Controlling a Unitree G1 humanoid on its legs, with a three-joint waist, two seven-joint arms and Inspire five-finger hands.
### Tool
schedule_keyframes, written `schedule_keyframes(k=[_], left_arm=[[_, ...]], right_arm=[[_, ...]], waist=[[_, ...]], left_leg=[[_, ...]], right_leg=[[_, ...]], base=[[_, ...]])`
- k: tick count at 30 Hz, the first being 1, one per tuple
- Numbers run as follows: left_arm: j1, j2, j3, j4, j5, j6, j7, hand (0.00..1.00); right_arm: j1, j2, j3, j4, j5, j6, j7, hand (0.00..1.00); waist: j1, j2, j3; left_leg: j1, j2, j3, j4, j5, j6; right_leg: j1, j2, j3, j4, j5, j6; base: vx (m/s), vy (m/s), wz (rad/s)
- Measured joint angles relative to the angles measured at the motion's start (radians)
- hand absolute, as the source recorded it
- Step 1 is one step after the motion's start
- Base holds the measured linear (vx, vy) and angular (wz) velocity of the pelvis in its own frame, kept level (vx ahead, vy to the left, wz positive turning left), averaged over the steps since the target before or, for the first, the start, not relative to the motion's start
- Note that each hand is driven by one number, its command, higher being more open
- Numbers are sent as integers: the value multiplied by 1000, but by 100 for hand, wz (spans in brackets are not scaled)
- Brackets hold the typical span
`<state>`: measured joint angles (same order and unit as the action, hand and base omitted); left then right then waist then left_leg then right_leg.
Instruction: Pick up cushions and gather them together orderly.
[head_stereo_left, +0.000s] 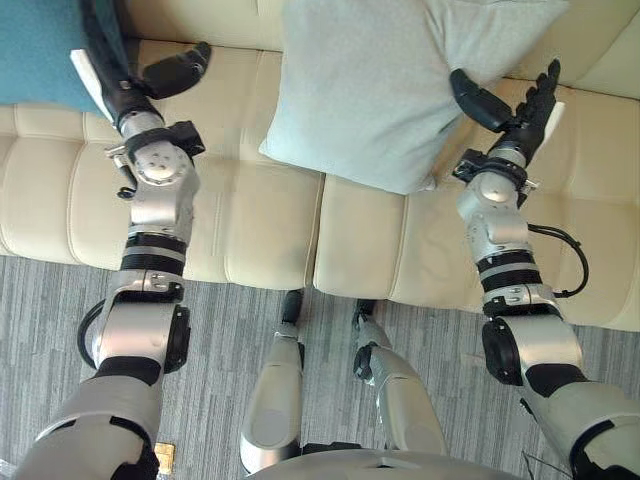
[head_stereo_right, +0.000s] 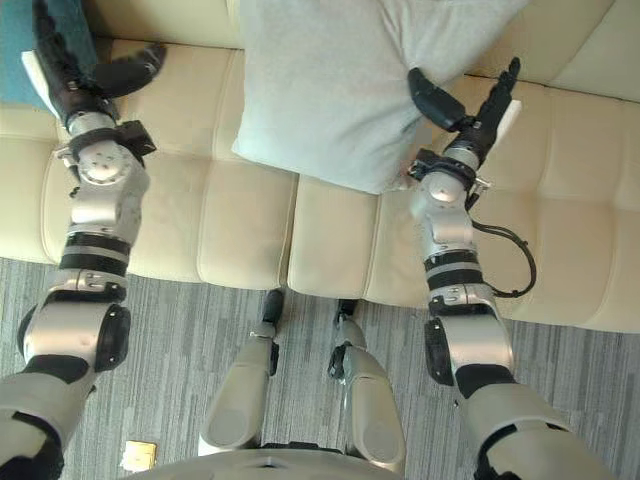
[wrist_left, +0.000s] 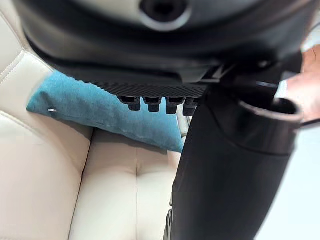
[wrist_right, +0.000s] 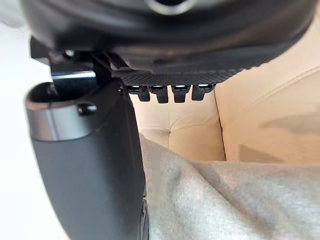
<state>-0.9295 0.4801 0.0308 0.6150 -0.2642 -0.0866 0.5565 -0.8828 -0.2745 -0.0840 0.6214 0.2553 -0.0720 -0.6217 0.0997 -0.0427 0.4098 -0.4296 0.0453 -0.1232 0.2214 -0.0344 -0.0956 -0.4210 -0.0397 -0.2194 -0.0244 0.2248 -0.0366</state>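
A light grey cushion (head_stereo_left: 380, 90) leans against the back of the cream sofa (head_stereo_left: 260, 220) near its middle. A teal cushion (head_stereo_left: 35, 50) lies at the sofa's far left, also seen past the left hand's fingers (wrist_left: 95, 110). My left hand (head_stereo_left: 125, 95) is open, its straight fingers over the teal cushion's edge and its thumb spread out above the seat. My right hand (head_stereo_left: 520, 120) is open at the grey cushion's lower right edge. Its thumb is above the grey fabric (wrist_right: 225, 200) and its fingers point straight toward the backrest.
The sofa's front edge runs across the view, with grey carpet (head_stereo_left: 220, 330) below it. A small yellowish object (head_stereo_left: 163, 457) lies on the carpet at lower left. Bare seat cushions stretch between the two pillows and to the right of the grey one.
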Motion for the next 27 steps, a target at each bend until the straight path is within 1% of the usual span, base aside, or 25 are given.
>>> schedule_keyframes(k=[1, 3, 5, 7, 8, 9, 10, 11, 13, 15, 18, 19, 21, 22, 23, 25, 26, 27], left_arm=[[1, 3, 9, 0, -7, 0, -2, 100], [14, 6, 61, -1, -47, -7, -23, 100], [36, 5, 75, -6, -65, -20, -38, 100], [125, 1, 94, -67, -81, -26, -62, 100], [148, -2, 98, -83, -81, -27, -66, 100], [199, -9, 104, -110, -81, -34, -72, 100], [273, -35, 114, -135, -81, -37, -85, 100], [294, -44, 116, -143, -81, -37, -87, 100], [399, -99, 116, -157, -81, -37, -114, 100], [466, -146, 112, -159, -80, -36, -136, 100], [588, -235, 103, -177, -79, -36, -169, 100], [629, -263, 94, -184, -78, -36, -177, 100], [731, -324, 90, -200, -77, -36, -203, 100], [753, -339, 89, -200, -77, -36, -208, 100], [821, -375, 79, -200, -76, -35, -229, 100], [918, -402, 62, -184, -42, -33, -268, 100], [926, -402, 61, -176, -36, -33, -274, 100], [953, -403, 59, -137, -20, -31, -290, 100]], right_arm=[[0, -3, -7, 4, 13, 0, 5, 100], [7, -7, -56, 6, 83, -1, 16, 100], [21, -9, -81, 2, 110, -8, 26, 100], [87, -9, -119, -32, 144, -21, 44, 100], [105, -9, -127, -43, 145, -22, 49, 100], [150, -9, -144, -66, 145, -26, 55, 100], [227, -7, -169, -104, 146, -28, 71, 100], [248, -7, -171, -113, 147, -28, 75, 100], [358, -1, -175, -163, 161, -29, 104, 100], [423, 9, -176, -198, 161, -30, 126, 100], [530, 64, -177, -251, 159, -40, 162, 100], [571, 85, -171, -265, 157, -51, 176, 100], [672, 138, -157, -283, 124, -53, 214, 100], [697, 150, -157, -283, 112, -53, 222, 100], [777, 174, -153, -283, 58, -52, 247, 100], [897, 211, -148, -275, -5, -48, 282, 100], [908, 215, -146, -271, -15, -47, 286, 100], [952, 227, -133, -245, -37, -46, 296, 100]], waist=[[0, 0, 2], [1, -1, 3], [1, -1, 3], [0, -3, 4], [0, -4, 4], [0, -4, 4], [1, -4, 4], [1, -4, 5], [0, -5, 4], [-1, -5, 4], [-1, -14, -1], [-1, -19, -4], [0, -32, -13], [0, -34, -14], [0, -36, -29], [0, -39, -72], [0, -39, -77], [-3, -39, -103]], left_leg=[[4, -1, 0, -2, 0, 0], [23, -6, 0, -10, 1, 2], [31, -8, 0, -14, 2, 3], [44, -9, 0, -19, 1, 4], [45, -9, 0, -20, 1, 4], [51, -9, 0, -25, 1, 4], [58, -9, 1, -28, 1, 5], [60, -9, 1, -29, 0, 5], [75, -8, 4, -31, -4, 10], [79, -8, 8, -30, -8, 13], [82, -5, 19, -18, -19, 15], [83, -2, 23, -11, -24, 12], [92, 7, 32, 1, -37, 11], [99, 9, 33, 3, -40, 10], [114, 14, 36, 14, -55, 10], [130, 22, 40, 30, -78, 11], [135, 23, 40, 30, -79, 9], [154, 25, 41, 28, -85, 8]], right_leg=[[5, -1, 0, -3, 1, 1], [22, -5, 0, -10, 2, 2], [32, -7, 1, -15, 2, 2], [52, -7, 1, -35, 7, 9], [53, -7, 1, -36, 7, 9], [56, -7, 2, -37, 7, 9], [62, -6, 3, -38, 7, 9], [65, -6, 4, -38, 7, 10], [79, -5, 7, -41, 7, 10], [82, -4, 12, -42, 7, 10], [91, 1, 23, -53, 6, 15], [95, 5, 26, -58, 7, 18], [106, 13, 36, -58, 6, 18], [113, 14, 36, -59, 5, 18], [132, 19, 38, -59, -3, 21], [156, 27, 39, -59, -15, 21], [161, 27, 38, -58, -17, 22], [178, 29, 38, -58, -24, 27]], base=[[32, 67, 2], [26, 61, 1], [19, 37, 1], [28, 39, 0], [28, 30, -1], [42, 34, -1], [31, 22, -1], [33, 27, -2], [10, 26, -5], [-17, 23, -7], [-22, 12, -10], [-8, 5, -14], [22, 14, -16], [58, 35, -12], [59, 41, -9], [94, 59, -9], [99, 56, -5], [67, 33, -2]])
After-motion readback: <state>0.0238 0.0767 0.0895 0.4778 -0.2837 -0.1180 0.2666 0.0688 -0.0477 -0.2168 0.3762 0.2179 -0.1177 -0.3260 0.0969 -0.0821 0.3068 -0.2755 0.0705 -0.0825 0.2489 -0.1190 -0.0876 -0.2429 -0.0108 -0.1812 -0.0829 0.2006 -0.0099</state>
